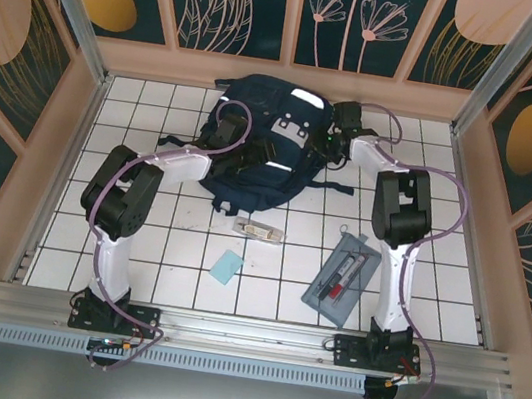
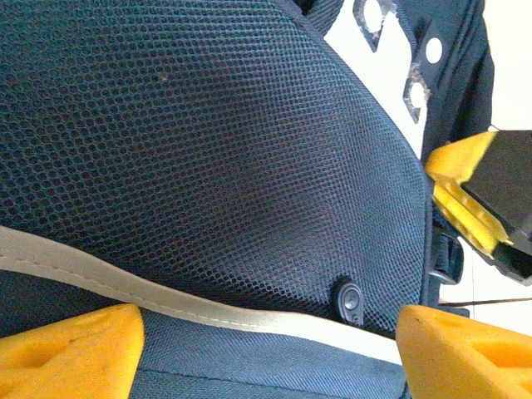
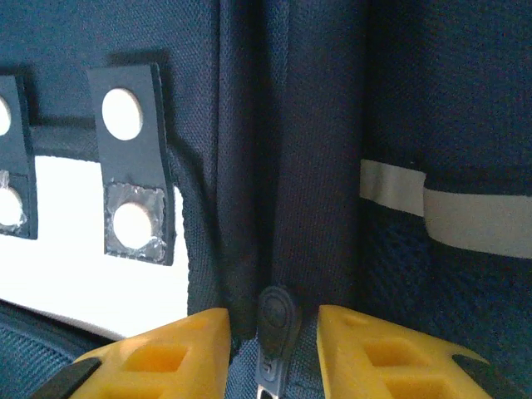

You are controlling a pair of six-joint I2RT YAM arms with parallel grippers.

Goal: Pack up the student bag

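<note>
The navy-blue student bag (image 1: pixel 258 153) lies flat at the back middle of the tiled table, with white reflective stripes and grey buckle patches. My left gripper (image 1: pixel 223 137) rests on its left side. In the left wrist view this gripper (image 2: pixel 266 332) is open, its yellow fingers (image 2: pixel 71 353) spread wide over dark mesh and a pale stripe (image 2: pixel 166 287). My right gripper (image 1: pixel 333 141) sits at the bag's right edge. In the right wrist view it (image 3: pixel 274 332) is narrowly open, and a dark zipper pull (image 3: pixel 278 320) stands between the fingers with a small gap on each side.
A flat grey transparent pencil case (image 1: pixel 343 278) with pens lies at the front right. A small pale box (image 1: pixel 259 230) and a light-blue card (image 1: pixel 227 267) lie on the tiles in front of the bag. Wooden walls enclose the table on three sides.
</note>
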